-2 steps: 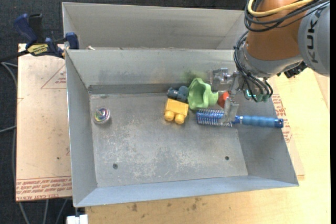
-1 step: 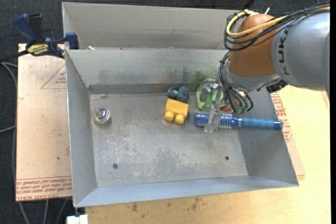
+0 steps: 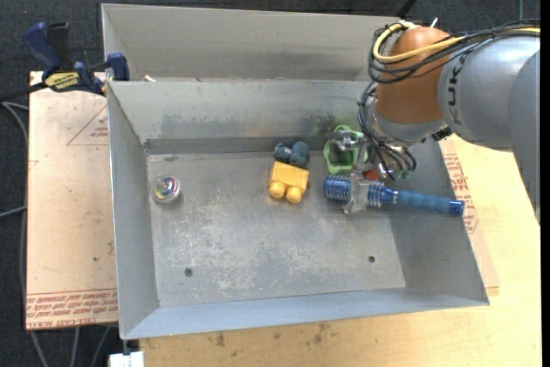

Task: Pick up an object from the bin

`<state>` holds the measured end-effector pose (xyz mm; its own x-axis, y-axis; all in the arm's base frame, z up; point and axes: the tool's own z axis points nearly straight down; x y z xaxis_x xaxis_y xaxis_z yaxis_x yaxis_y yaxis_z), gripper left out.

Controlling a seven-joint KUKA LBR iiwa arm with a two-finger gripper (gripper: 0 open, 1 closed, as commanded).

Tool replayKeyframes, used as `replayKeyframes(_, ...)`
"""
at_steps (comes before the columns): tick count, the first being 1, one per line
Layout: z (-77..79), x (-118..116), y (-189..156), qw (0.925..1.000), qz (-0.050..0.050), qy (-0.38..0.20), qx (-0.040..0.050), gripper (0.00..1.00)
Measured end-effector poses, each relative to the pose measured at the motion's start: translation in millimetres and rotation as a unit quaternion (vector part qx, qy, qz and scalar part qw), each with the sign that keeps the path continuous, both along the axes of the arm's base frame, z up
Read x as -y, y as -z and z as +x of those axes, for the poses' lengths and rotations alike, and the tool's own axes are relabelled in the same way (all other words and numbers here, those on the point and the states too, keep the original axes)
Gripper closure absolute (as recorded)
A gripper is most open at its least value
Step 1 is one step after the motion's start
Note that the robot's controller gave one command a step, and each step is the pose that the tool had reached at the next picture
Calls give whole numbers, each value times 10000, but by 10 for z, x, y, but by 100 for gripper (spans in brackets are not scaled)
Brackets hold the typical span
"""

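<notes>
**A:** Where is the tool?

**B:** The tool hangs low over the blue brush, at the middle of the bristled head. I cannot tell whether it is wide or narrow, because the wrist and its cables cover it.

**A:** How does the brush lie?

**B:** It lies in the bin with its handle over the right side wall, with its long axis across the view. The head is under the tool and the handle runs off to the right. I judge a grasp should close across that axis, at the head directly beneath.

**A:** What is around the brush?

**B:** Just behind its head is a green thing. Near, to the left, is a yellow block toy, with a grey-blue piece right behind it. Well apart to the left is a small round silvery thing.

**A:** Any writing?

**B:** None I can read on them.
</notes>
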<state>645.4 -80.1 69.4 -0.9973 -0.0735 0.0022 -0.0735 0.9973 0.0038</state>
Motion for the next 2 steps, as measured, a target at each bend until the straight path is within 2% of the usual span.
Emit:
replayKeyframes(1,7,-20,-29,10000,14,-10,-7,100)
replayKeyframes(2,-38,82,-1307,9999,-21,-100,58,100)
